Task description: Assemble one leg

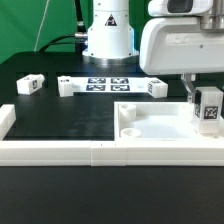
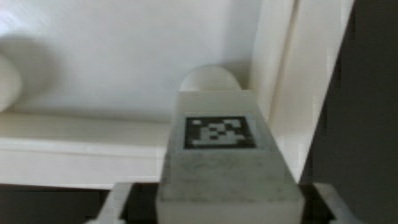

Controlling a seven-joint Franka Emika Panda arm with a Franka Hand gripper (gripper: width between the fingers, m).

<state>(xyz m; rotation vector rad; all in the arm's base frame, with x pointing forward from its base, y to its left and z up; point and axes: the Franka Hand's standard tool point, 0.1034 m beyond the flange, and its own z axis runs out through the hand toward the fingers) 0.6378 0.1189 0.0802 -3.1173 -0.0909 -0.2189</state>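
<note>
Desk: What has the gripper [image 1: 205,96] got?

Photographer: A leg [image 1: 209,111]. Both fingers are clenched on its sides, and the wrist view shows the gripper [image 2: 217,200] squeezing the upper part of the leg [image 2: 217,135], with the black-and-white tag facing the camera and the rounded end pointing away.

Desk: And where is that leg?

Photographer: It is upright at the exterior view's right, at the near right corner of the big white slab [image 1: 160,120]. I cannot tell whether it touches the slab or hangs just over it. In the wrist view the slab [image 2: 107,90] fills the background behind the leg's tip.

Desk: Anything else on the table [image 1: 70,112]?

Photographer: Three more small tagged blocks, all well apart from the gripper. The first block [image 1: 30,85] lies alone at the exterior view's left. The second block [image 1: 68,87] and the third block [image 1: 155,87] sit just beside the two ends of the marker board [image 1: 108,84]. A low white rail [image 1: 60,150] runs along the near edge of the black surface, and the slab lies against it.
</note>
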